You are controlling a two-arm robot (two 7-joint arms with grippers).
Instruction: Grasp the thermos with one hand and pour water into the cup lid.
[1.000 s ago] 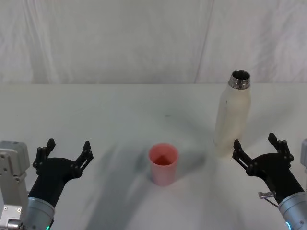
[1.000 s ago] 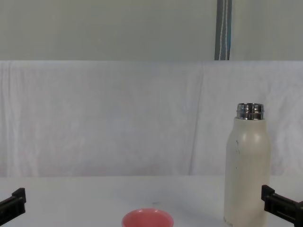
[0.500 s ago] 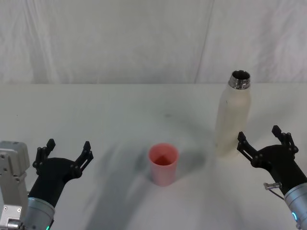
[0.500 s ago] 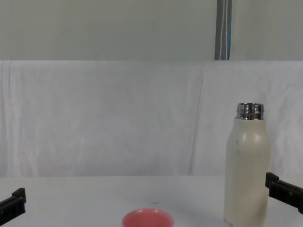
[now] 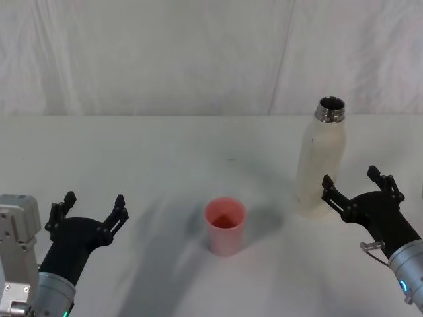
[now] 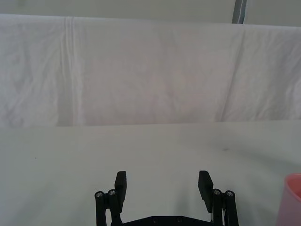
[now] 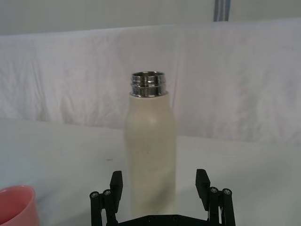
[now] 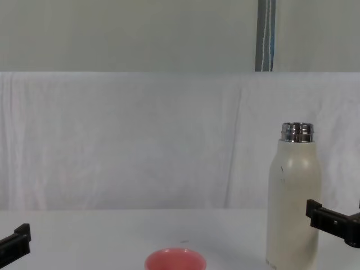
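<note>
The thermos (image 5: 321, 161) stands just beyond the right gripper (image 5: 353, 187), fingers (image 5: 328, 187) spread, empty

You've got the left gripper (image 6: 163, 182) low in frame w/ its fingers (image 6: 121, 181) spread wide apart, nothing between them. It sits over the bare white surface (image 6: 141, 146). Pink cup lid (image 6: 292, 197) pokes in at the edge, apart from the fingers. Creased white cloth (image 6: 150, 70) behind.

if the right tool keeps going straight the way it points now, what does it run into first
Most likely the thermos: it stands centred ahead of the open right tool, between its finger lines. The exact gap is unclear.
</note>
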